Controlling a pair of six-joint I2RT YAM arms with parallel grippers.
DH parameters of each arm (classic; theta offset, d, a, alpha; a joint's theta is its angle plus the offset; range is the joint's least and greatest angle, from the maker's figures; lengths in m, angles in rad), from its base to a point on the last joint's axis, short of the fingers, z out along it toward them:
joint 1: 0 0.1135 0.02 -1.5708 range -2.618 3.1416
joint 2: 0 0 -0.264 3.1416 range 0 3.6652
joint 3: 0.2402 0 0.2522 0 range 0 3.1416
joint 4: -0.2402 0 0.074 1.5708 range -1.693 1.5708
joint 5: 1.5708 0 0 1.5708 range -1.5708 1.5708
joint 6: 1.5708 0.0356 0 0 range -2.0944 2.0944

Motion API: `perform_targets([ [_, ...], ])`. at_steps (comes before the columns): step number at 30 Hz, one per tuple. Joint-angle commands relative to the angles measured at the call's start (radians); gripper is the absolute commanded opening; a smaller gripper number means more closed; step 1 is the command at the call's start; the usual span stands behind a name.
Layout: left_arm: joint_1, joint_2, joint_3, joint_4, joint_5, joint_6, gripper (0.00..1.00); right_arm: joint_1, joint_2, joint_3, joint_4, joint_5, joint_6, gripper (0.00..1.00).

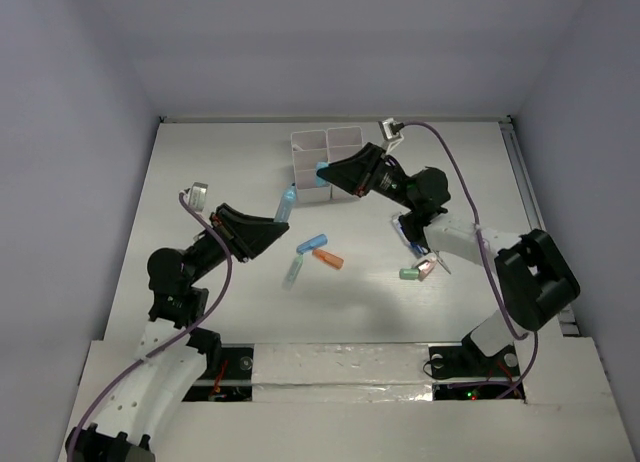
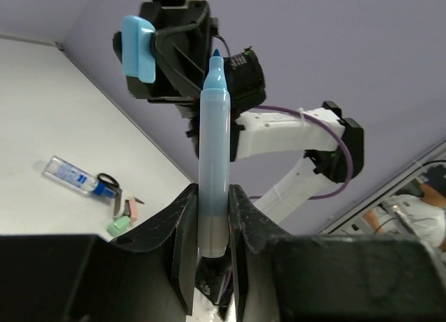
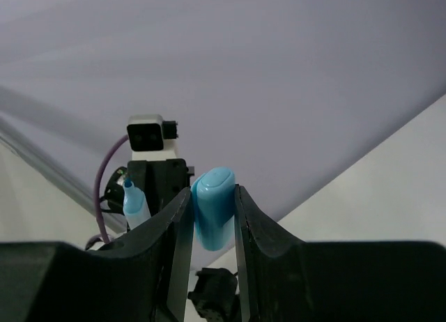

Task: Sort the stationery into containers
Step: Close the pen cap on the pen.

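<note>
We see the left arm rising from its base at the near-left, elbow bent, forearm reaching up and to the right toward the middle of the worktop. The left hand is clenched on a pale-blue marker. In the left wrist view the marker stands upright between the fingers, gripped at its lower end with the tip pointing up. It is held clear of the worktop, just short of the white organizer.

The right arm folds back at the near-right, then stretches left across the worktop. The right hand hangs over the organizer's near side, pinching the pale-blue marker's cap. The right wrist view shows the cap squeezed between both fingers, its rounded end standing above them. We cannot tell which compartment it is over.

The organizer sits at the far middle of the worktop, its square compartments open at the top. We cannot make out what lies inside them, and the right hand covers part of the near row.

In the middle of the worktop lie a blue marker, an orange marker and a pale-green marker, close together. Near the right forearm lie a green eraser, a pink eraser, a blue-labelled tube and the scissors.
</note>
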Motion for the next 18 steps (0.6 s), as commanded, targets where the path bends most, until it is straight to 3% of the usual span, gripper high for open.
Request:
perform_targets([
  [1, 0.003, 0.028, -0.024, 0.203, 0.042, -0.118, 0.0, -0.004, 0.078, 0.07, 0.445, -0.014, 0.227, 0.15],
  [18, 0.003, 0.041, -0.048, 0.227, 0.036, -0.172, 0.0, 0.084, 0.14, 0.191, 0.548, 0.038, 0.269, 0.15],
])
